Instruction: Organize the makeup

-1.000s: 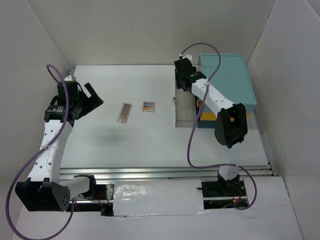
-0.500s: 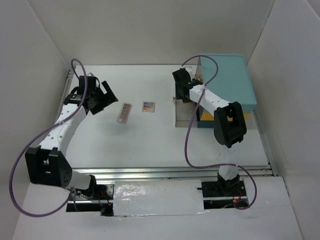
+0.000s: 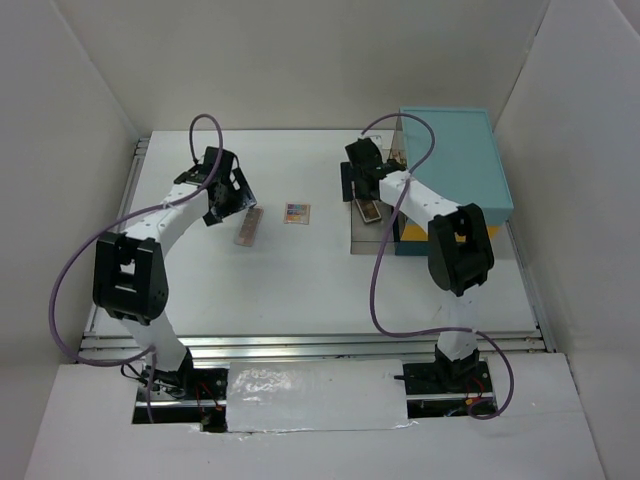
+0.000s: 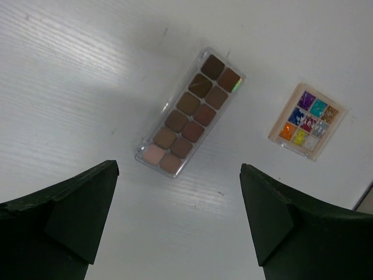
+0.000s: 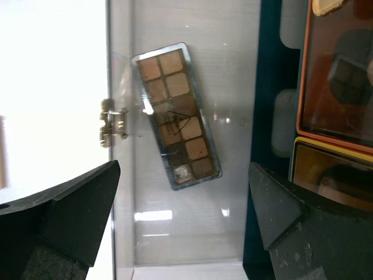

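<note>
A long brown eyeshadow palette (image 3: pixel 248 225) lies flat on the white table, seen close in the left wrist view (image 4: pixel 190 114). A small square palette of bright colours (image 3: pixel 297 213) lies just right of it (image 4: pixel 308 121). My left gripper (image 3: pixel 228 196) hovers open and empty beside the brown palette's left end (image 4: pixel 178 233). My right gripper (image 3: pixel 357 185) is open and empty above a clear tray (image 3: pixel 372 240). A second brown palette (image 5: pixel 176 116) lies tilted on the tray's floor (image 3: pixel 368 211). No sponges, tubes or bottle are clearly in view.
The big teal case (image 3: pixel 455 165) stands at the back right, against the clear tray (image 5: pixel 192 233). Its orange and yellow inner compartments (image 5: pixel 335 87) show beside the tray. A gold latch (image 5: pixel 113 122) sits on the tray's left wall. White walls enclose the table.
My left arm has swung from the far left across to the long brown palette. My right gripper has shifted slightly towards me, and a brown palette now shows in the clear tray.
</note>
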You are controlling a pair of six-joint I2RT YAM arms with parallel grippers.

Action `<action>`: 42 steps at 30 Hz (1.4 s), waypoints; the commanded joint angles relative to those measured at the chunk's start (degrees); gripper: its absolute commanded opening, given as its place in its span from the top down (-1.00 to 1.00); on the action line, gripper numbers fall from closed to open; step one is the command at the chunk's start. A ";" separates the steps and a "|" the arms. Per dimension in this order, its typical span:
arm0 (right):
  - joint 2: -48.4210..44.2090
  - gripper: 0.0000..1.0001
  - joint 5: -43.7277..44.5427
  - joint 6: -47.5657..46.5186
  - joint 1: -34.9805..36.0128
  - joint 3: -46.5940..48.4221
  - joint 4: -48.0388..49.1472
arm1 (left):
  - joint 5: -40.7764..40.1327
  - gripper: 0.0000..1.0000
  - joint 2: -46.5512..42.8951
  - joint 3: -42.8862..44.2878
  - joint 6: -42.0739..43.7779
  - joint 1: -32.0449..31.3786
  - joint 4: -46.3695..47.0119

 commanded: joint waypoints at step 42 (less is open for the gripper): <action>-22.19 -0.99 -28.50 -0.47 11.24 -10.62 18.18 | -3.97 -0.99 26.86 23.73 12.99 -3.44 -11.36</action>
